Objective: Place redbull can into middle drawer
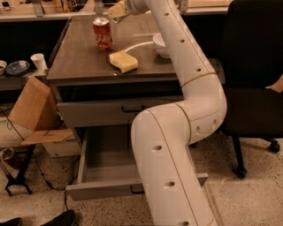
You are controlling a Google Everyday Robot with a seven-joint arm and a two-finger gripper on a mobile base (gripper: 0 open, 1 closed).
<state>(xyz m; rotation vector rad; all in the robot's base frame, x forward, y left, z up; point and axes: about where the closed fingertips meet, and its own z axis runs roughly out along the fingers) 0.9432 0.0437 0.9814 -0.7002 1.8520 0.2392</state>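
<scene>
The white arm (177, 145) is rising from the bottom of the view, bending at its elbow beside the cabinet and reaching up and to the left across the tabletop (79, 62). The tool (116, 10) is hanging over the far edge of the tabletop, just above and slightly behind the red-orange soda can (102, 33), apart from it. Whether the tool is spread, pressed together or pinching anything cannot be told from this angle. The soda can is standing upright near the back of the tabletop, and a yellow sponge (124, 62) is lying in front of it, closer to the front edge. A white bowl (159, 43) is sitting to the right of the sponge, partly covered by the arm. The redbull can is not showing anywhere clearly; it is possibly sitting behind the arm or the tool, but that cannot be told. Below the tabletop, the upper drawer front (97, 114) is sitting closed, with its dark bar handle (131, 109) just left of the arm. Under it, the middle drawer (99, 190) is standing pulled well out over the speckled floor, its grey inside facing up and its right part hidden by the arm. A cardboard box (27, 105) is leaning at the left of the cabinet, and a black chair (252, 66) is standing at the right.
</scene>
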